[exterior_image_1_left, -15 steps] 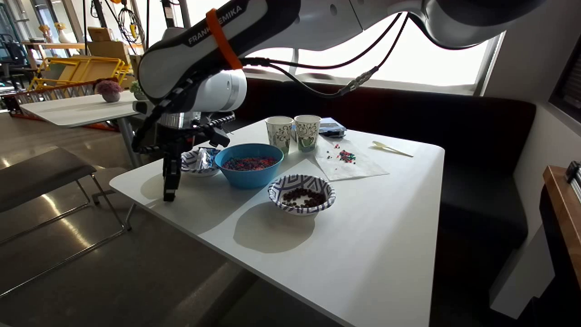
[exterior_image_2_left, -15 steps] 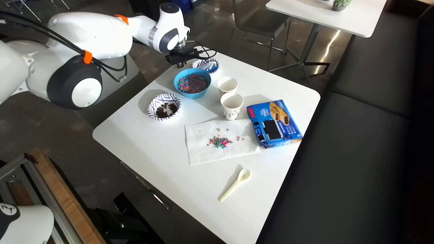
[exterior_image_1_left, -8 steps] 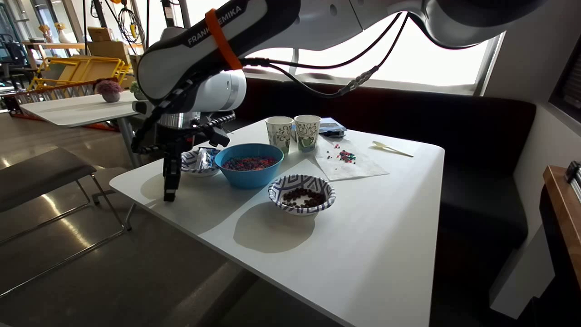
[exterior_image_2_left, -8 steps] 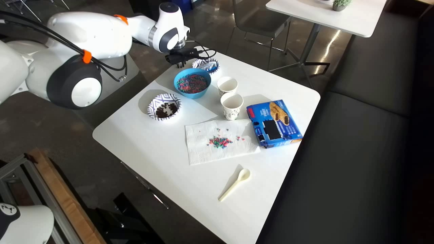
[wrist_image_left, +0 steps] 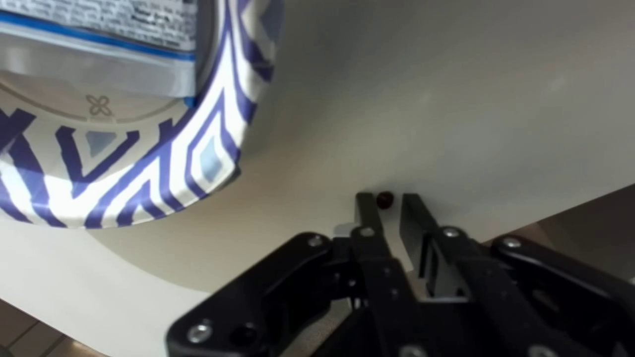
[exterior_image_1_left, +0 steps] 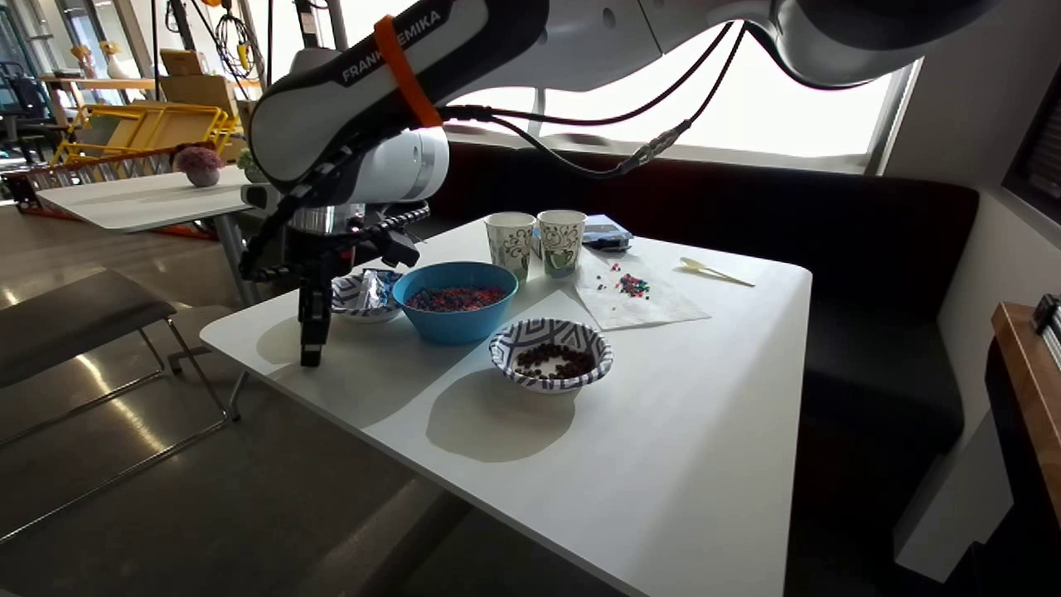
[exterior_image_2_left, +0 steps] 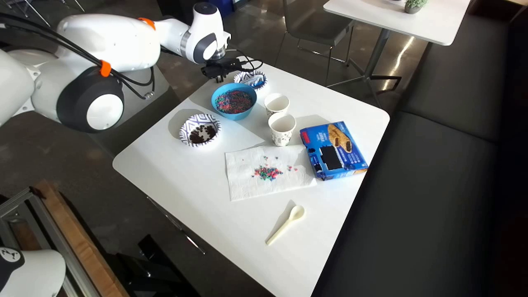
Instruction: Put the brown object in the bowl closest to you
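Note:
The brown object is a small dark brown-red bead (wrist_image_left: 384, 200) on the white table in the wrist view. My gripper (wrist_image_left: 388, 195) is partly open around it, tips low at the table. The bead lies close to the left finger, with a gap to the right one. In both exterior views the gripper (exterior_image_1_left: 312, 356) (exterior_image_2_left: 219, 79) is near the table edge and the bead cannot be made out. The smallest-looking bowl (exterior_image_1_left: 345, 292) (exterior_image_2_left: 240, 76) (wrist_image_left: 211, 166), blue-patterned, holds a packet beside the gripper. A larger-looking patterned bowl (exterior_image_1_left: 547, 383) (exterior_image_2_left: 189, 124) holds brown beads (exterior_image_1_left: 572, 362).
A blue bowl (exterior_image_1_left: 456, 326) (exterior_image_2_left: 235, 116) of coloured beads stands close to the gripper, between both patterned bowls. Farther off are two paper cups (exterior_image_2_left: 282, 136), a napkin (exterior_image_2_left: 243, 187) with beads, a blue box (exterior_image_2_left: 348, 163) and a spoon (exterior_image_2_left: 284, 227). The table edge runs close by the gripper.
The fingers appear slightly closer together in an exterior view. The arm has barely moved, and the bowls and other objects stand as before.

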Controlling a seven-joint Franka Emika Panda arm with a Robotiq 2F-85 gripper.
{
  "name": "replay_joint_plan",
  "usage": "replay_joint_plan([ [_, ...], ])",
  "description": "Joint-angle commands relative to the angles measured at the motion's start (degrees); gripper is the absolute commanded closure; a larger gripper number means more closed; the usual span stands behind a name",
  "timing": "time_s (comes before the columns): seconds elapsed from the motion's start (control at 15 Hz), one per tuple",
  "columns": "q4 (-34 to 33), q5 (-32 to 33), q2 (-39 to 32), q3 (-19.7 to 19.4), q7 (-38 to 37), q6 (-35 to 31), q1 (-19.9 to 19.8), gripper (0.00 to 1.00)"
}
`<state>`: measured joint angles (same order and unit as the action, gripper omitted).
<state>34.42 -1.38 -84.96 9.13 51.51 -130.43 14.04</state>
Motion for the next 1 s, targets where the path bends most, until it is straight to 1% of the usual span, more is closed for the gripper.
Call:
replay_joint_plan([
  [0.0,-0.6,0.9,-0.7,-0.1,-0.4,0.4,0.1,0.85],
  [0.73,-0.5,0.9,-0.8,-0.1,-0.3,0.2,0.0,0.88],
  [0.93,-0.5,0.9,-0.7,-0.1,-0.3,0.1,0.0,0.87],
])
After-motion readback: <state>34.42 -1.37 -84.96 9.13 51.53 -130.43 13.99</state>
